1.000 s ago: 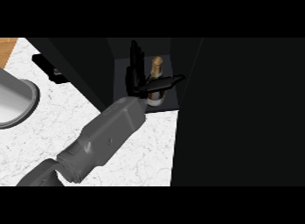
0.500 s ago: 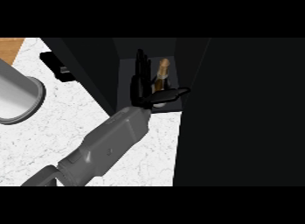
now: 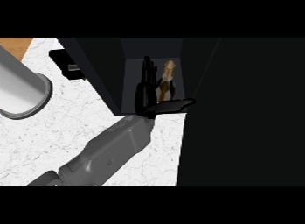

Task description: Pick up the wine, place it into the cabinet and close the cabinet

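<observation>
My left hand point(image 3: 149, 101) is spread open beside the wine point(image 3: 168, 72) inside the cabinet point(image 3: 103, 74), holding nothing. I should pull back slowly, straight out, without bumping the wine.

Brown wine bottle point(image 3: 167, 75) inside open cabinet point(image 3: 106, 72)

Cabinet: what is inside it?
The wine and the left hand are inside the cabinet. The hand covers the wine's lower part; the dark interior shows nothing else.

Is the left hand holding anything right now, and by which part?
Apparently nothing: the left hand has its fingers straight beside the wine bottle in the cabinet, thumb spread away. Whether they touch cannot be told.
</observation>
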Robot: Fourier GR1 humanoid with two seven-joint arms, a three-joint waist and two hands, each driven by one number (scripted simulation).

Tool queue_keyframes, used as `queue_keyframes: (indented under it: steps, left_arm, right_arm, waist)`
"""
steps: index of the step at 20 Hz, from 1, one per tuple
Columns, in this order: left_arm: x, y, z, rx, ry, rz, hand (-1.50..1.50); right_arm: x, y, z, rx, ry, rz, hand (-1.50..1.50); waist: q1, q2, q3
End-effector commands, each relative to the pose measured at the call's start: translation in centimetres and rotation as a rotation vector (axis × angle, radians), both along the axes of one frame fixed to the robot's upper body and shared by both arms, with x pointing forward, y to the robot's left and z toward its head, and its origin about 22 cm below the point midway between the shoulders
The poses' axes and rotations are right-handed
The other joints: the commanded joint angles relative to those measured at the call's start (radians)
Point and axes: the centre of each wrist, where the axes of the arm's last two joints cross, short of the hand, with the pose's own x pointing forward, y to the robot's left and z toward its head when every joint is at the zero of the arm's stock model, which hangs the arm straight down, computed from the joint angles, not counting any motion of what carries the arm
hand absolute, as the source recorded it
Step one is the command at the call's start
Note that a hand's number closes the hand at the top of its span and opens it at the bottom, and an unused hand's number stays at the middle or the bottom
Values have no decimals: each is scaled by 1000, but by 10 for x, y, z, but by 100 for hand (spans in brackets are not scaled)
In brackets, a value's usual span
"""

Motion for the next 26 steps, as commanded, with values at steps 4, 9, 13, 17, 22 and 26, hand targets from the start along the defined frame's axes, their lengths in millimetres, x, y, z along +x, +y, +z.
queue_keyframes:
  steps: [4,9,13,17,22,26]
  left_arm:
    - [-20,-4,-9,11,-25,-10,-150]
    - [-38,2,-18,-9,-48,-58,-150]
    - [-35,26,-1,8,-83,-73,-150]
    - [-62,41,-3,7,-88,-164,-150]
    - [-81,69,3,22,-129,-192,-150]
    - [-118,87,7,25,-130,-230,-150]
  right_arm:
    - [-10,4,0,11,2,-36,-150]
    - [2,-5,-4,-5,3,-42,-150]
    - [-8,-1,-14,2,0,-37,-150]
    - [-4,-9,3,-7,-24,-66,-150]
    - [-2,-20,3,-23,-32,-91,-150]
    - [-1,-17,-6,-19,-3,-27,-150]
  waist:
    - [31,-8,0]
    - [38,-8,0]
    - [39,-9,1]
    - [46,-10,1]
    - [44,-9,1]
    - [46,-9,1]
